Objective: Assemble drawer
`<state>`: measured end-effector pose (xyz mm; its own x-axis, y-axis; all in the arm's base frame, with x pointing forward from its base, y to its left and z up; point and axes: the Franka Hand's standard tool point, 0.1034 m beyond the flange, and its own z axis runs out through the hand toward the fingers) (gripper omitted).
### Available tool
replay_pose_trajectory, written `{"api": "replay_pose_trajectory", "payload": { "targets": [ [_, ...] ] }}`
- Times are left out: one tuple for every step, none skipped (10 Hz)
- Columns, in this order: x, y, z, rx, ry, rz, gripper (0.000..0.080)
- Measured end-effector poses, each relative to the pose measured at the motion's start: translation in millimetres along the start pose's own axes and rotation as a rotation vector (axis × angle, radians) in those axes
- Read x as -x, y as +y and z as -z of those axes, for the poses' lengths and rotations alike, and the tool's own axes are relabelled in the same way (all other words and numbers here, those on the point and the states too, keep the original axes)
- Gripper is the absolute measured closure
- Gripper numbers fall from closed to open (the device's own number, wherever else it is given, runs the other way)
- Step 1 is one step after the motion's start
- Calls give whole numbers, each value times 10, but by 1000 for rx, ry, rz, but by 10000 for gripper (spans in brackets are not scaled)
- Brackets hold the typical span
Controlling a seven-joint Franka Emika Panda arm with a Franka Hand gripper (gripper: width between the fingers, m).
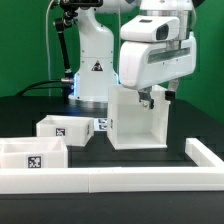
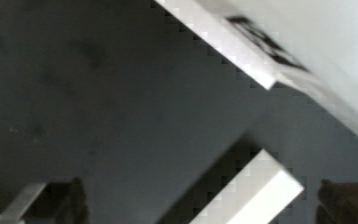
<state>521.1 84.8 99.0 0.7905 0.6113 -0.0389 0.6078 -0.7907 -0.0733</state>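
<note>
A white drawer case (image 1: 135, 122), an open-fronted box with tall side walls, stands upright in the middle of the dark table. My gripper (image 1: 152, 97) hangs in front of its upper right corner in the exterior view. In the wrist view the gripper (image 2: 194, 205) is open, with its dark fingers (image 2: 43, 200) far apart. The end of a low white rail on the table shows between them, touching neither. Two small white drawer boxes (image 1: 65, 128) (image 1: 30, 155) with marker tags lie to the exterior view's left.
A low white rail (image 1: 110, 179) runs along the table's front and turns back at the exterior view's right (image 1: 205, 155). The robot's base (image 1: 92, 70) stands behind the case. A white tagged piece (image 2: 256, 40) shows close up in the wrist view.
</note>
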Motion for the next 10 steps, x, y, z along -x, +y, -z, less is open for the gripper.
{"api": "replay_pose_trajectory", "payload": {
  "targets": [
    [1,-1,-3,-1,0,-71,150],
    [0,-4,-5,-1,0,-151,150],
    [0,-5,-7,-2,-1,-203,150],
    [-4,-18,0,-1,0,-261,150],
    [-17,-78,53,5,4,-355,150],
    [-17,-136,132,12,11,-356,150],
    [3,-184,216,19,18,-353,150],
    [42,-230,300,25,21,-363,150],
    [99,-295,377,33,27,-368,150],
    [200,-391,403,38,24,-367,150]
  ]
}}
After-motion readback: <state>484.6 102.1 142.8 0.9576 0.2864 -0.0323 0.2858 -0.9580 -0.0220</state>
